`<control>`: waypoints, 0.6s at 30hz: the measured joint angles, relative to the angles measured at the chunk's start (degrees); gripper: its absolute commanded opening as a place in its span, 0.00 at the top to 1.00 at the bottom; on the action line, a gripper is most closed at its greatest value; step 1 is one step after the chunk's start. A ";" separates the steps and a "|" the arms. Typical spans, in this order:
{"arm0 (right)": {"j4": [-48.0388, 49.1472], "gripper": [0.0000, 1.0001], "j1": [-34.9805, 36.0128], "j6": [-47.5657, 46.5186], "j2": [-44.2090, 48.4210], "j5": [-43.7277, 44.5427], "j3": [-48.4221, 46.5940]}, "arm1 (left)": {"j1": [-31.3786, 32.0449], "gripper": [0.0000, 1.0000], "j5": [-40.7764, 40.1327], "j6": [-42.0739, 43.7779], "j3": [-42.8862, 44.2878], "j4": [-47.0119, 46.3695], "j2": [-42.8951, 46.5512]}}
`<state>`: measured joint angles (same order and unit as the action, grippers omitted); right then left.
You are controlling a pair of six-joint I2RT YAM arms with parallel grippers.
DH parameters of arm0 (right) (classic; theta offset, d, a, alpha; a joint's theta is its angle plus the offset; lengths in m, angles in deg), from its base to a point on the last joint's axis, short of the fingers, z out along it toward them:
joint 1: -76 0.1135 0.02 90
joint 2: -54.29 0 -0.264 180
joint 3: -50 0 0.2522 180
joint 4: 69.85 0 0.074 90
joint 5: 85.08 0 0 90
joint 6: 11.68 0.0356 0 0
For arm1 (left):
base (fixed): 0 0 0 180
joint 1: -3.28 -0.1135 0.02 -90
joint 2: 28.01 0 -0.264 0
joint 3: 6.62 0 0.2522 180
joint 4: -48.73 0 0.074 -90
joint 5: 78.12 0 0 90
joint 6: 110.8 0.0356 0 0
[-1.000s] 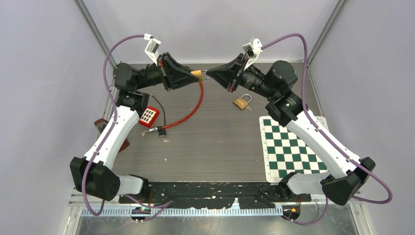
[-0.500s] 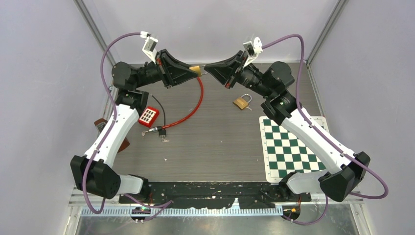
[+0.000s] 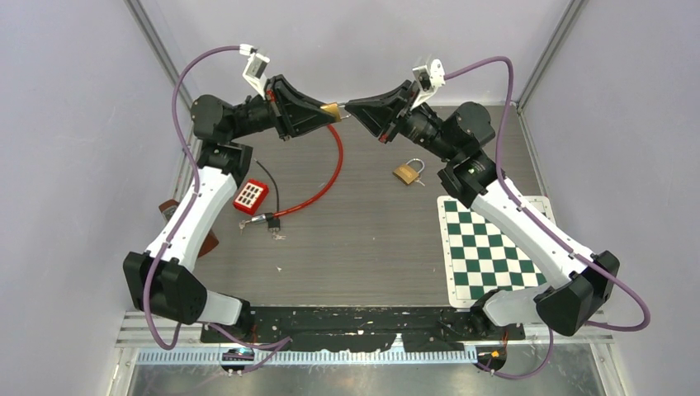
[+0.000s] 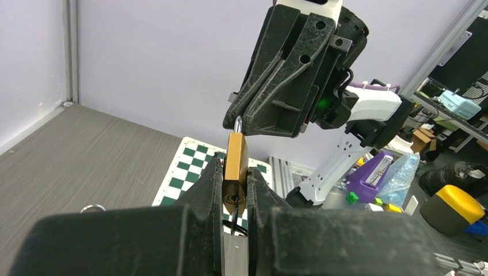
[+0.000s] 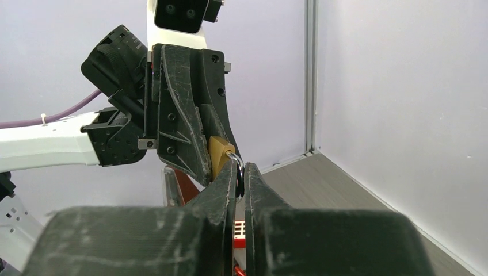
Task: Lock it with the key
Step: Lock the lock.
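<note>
A brass padlock [image 3: 332, 109] hangs in the air at the back of the table between both grippers. My left gripper [image 3: 328, 112] is shut on its body [image 4: 236, 154], flat sides against the fingers. A thin dark piece [image 4: 234, 217], apparently the key, sticks out of the keyhole towards the left wrist camera. My right gripper [image 3: 350, 106] is shut on the silver shackle [image 5: 238, 162], pinched at its fingertips. A red cable [image 3: 327, 175] lies on the table.
A second brass padlock [image 3: 405, 173] lies on the table right of centre. A red keypad box [image 3: 251, 195] and the cable's black end fittings [image 3: 271, 220] lie to the left. A green checkered mat [image 3: 493, 252] covers the right side. Walls close in behind.
Both grippers have moved a little towards the back wall, carrying the padlock with them. Neither grip has changed.
</note>
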<state>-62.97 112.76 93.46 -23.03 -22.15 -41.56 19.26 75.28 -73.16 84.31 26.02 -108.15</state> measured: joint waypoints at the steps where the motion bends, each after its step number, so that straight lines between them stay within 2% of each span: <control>1: 0.28 0.95 -0.07 0.00 -0.09 0.00 0.00 | 0.00 1.00 0.11 -0.31 0.31 -0.11 -0.22; 12: 3.72 0.95 -0.26 -1.49 -0.22 -0.07 -0.17 | 1.88 1.00 -0.26 -7.61 3.39 -3.56 -2.49; 18: 2.84 0.95 -0.26 -4.50 -0.20 0.70 -0.83 | 2.62 1.00 -1.40 -6.75 4.09 -0.26 -2.54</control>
<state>-60.13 112.49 88.95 -23.23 -21.45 -42.40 21.89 73.88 -79.92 88.39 25.76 -110.68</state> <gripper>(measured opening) 0.086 0.070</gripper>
